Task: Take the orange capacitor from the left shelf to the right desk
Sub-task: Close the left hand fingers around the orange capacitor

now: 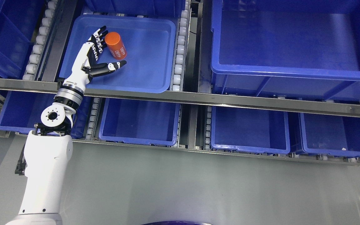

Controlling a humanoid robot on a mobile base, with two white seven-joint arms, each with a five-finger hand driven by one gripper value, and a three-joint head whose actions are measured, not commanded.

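Orange capacitor (115, 45): a cylinder standing upright in the shallow blue tray (148, 75) on the upper shelf level, in the tray's upper left part, with white print on its body that is too small to read reliably.

Head view. The left hand (100, 53) is inside the same tray, reaching up from the lower left over the metal shelf rail (230, 101). Its fingers (98, 39) are spread and extended alongside the capacitor's left side, just beside or touching it; contact cannot be confirmed. The thumb (112, 66) points right, just below the capacitor. The hand is not closed around the part and grips nothing.

White roller tracks (178, 59) run on either side of the tray. A large deep blue bin (292, 43) stands to the right on the same level. A row of smaller blue bins (139, 125) sits on the lower level. Grey floor (198, 187) lies below the shelf.
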